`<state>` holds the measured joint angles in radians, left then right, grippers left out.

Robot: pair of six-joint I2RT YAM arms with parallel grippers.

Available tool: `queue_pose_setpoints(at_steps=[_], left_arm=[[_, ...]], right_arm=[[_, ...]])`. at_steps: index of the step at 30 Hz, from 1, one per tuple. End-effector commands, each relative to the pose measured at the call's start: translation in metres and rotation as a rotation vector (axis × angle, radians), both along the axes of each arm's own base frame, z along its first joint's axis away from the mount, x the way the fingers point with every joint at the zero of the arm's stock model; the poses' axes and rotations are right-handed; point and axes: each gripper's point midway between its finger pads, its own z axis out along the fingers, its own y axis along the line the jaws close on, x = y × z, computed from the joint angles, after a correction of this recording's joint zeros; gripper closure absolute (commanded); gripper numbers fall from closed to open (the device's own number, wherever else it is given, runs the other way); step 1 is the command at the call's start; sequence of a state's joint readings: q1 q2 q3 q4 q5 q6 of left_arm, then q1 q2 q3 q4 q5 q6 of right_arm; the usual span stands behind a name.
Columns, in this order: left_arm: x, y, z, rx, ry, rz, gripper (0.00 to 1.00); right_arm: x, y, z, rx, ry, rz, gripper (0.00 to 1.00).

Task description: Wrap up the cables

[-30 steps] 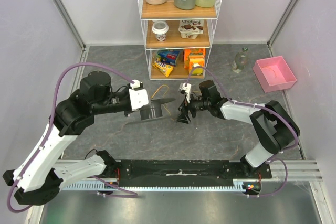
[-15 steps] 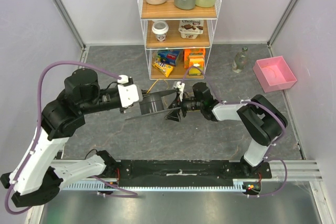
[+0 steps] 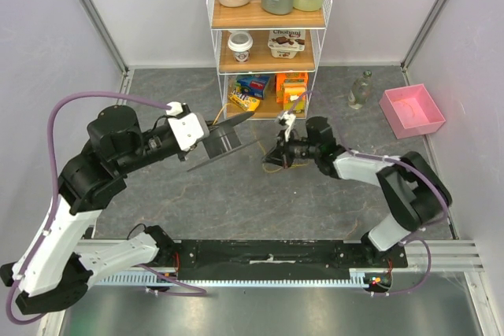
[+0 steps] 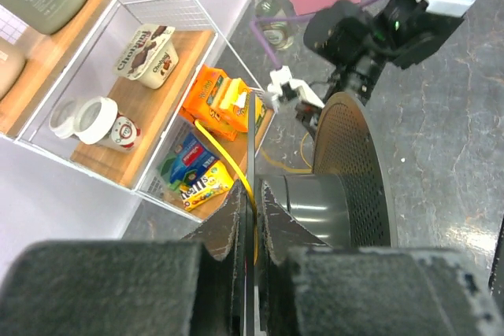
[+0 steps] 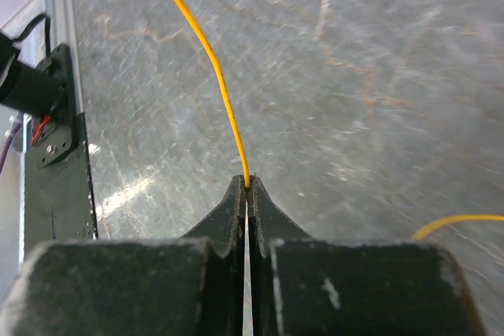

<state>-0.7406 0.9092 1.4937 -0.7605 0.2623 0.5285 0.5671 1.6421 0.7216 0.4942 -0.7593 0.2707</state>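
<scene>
Your right end effector (image 5: 246,186) is clamping shut on cable (image 5: 220,83), pinching thin yellow strand at very tips. Strand is running up and away over grey tabletop (image 5: 378,53), with 2nd stretch showing at right edge of wrist view. Your left end effector (image 4: 250,194) is gripping thin near flange of dark spool (image 4: 346,171) and holding it tilted, with cable passing right beside those fingertips. 2 arms are facing each other in front of wire shelf (image 3: 268,18), right one sitting near spool, not touching it.
</scene>
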Motion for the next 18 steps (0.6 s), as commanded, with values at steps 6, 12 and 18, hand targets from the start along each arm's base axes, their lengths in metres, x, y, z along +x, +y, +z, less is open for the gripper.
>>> queue_pose_setpoints(at_steps=[6,12,18], left_arm=[[0.016,0.015,0.018,-0.082,-0.088,0.129,0.98],[0.039,0.032,0.041,-0.147,-0.133,0.290,0.98],[0.029,0.017,0.073,-0.285,-0.075,0.222,0.98]], right_arm=[[0.041,-0.087,0.043,-0.071,-0.049,-0.226,1.00],[0.039,-0.126,0.027,-0.130,-0.007,-0.303,1.00],[0.054,-0.116,0.007,-0.156,0.115,-0.328,1.00]])
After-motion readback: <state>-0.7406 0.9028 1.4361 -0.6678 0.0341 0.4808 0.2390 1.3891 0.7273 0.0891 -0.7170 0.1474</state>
